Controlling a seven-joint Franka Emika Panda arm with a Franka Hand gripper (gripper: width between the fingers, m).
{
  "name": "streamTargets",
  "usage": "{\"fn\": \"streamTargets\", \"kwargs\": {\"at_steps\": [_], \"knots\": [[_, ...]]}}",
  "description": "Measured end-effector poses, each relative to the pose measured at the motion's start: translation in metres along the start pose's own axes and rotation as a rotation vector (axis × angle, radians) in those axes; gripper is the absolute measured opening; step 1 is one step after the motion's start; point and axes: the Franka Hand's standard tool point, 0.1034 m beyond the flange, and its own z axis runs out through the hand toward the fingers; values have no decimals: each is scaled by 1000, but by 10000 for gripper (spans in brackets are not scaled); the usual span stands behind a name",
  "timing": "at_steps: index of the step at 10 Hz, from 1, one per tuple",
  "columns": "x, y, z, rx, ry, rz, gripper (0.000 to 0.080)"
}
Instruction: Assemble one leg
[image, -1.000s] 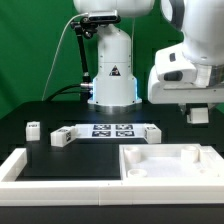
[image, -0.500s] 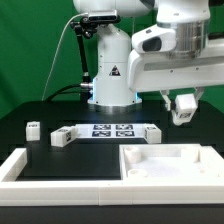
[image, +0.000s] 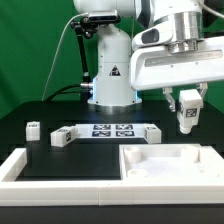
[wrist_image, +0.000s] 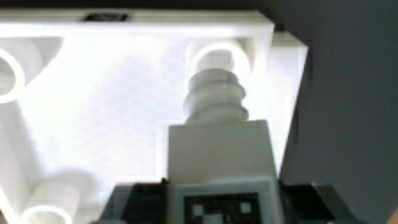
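White leg (image: 187, 119) | long axis vertical, ribbed end down | gripper (image: 187, 104) clamped on it

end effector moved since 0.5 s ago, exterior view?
Yes. Judged against the marker board, the end effector, shut on the leg, has risen slightly away from the tray-like piece and edged to the exterior view's right.

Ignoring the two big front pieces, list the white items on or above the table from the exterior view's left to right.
Small white block → second white block → marker board → third white block → leg held in the gripper.
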Motion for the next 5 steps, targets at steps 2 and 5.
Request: {"fn": "streamTargets", "kwargs": {"at_steps": [2, 5], "knots": [[6, 0, 5, 2, 2, -5, 287], [5, 0, 8, 2, 2, -17, 287]]}}
